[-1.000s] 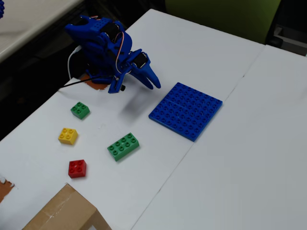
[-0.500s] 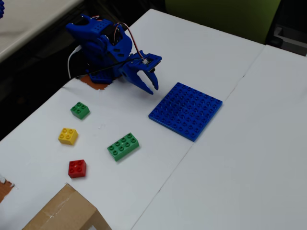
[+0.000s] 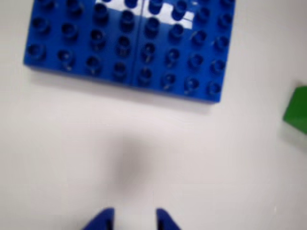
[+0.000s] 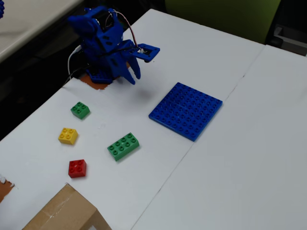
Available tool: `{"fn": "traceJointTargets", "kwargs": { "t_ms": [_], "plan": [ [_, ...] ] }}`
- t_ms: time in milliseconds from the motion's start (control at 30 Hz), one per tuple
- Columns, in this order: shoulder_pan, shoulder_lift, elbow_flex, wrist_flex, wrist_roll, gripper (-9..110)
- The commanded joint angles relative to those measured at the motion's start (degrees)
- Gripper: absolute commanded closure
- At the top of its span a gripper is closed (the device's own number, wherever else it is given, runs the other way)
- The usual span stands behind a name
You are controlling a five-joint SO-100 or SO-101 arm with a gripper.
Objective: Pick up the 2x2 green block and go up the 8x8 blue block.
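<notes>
The 2x2 green block point(image 4: 80, 110) sits on the white table at the left in the fixed view, below the arm's base. The 8x8 blue block point(image 4: 186, 110) lies flat at mid-table; its near edge fills the top of the wrist view point(image 3: 129, 43). My blue gripper point(image 4: 133, 76) hovers above the table between the base and the blue plate. In the wrist view its two fingertips point(image 3: 134, 216) stand apart with bare table between them, open and empty. A blurred green corner point(image 3: 297, 110) shows at the right edge of the wrist view; I cannot tell which green brick it is.
A yellow 2x2 brick point(image 4: 68, 135), a red 2x2 brick point(image 4: 77, 168) and a longer eight-stud green brick point(image 4: 123, 146) lie left of the plate. A cardboard box point(image 4: 62, 213) stands at the bottom left. The table's left edge runs close to the arm's base.
</notes>
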Motion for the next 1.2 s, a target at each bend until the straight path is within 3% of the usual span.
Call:
{"fn": "traceJointTargets", "kwargs": {
  "t_ms": [0,133,300,567,667,767,1167],
  "plan": [
    [7.21,-10.37,-17.75,12.22,-4.75,86],
    [23.99,-20.04,-24.52,13.54,-13.97,78],
    [40.61,-26.89,-27.86,4.75,-24.96,72],
    [59.85,-42.80,-27.86,-12.66,-64.34,71],
    [63.81,-49.57,-27.07,-21.71,-73.13,70],
    [65.04,-54.58,-28.74,-24.17,-72.77,70],
    [65.13,-61.17,-26.72,-23.03,-55.28,69]
  ]
}}
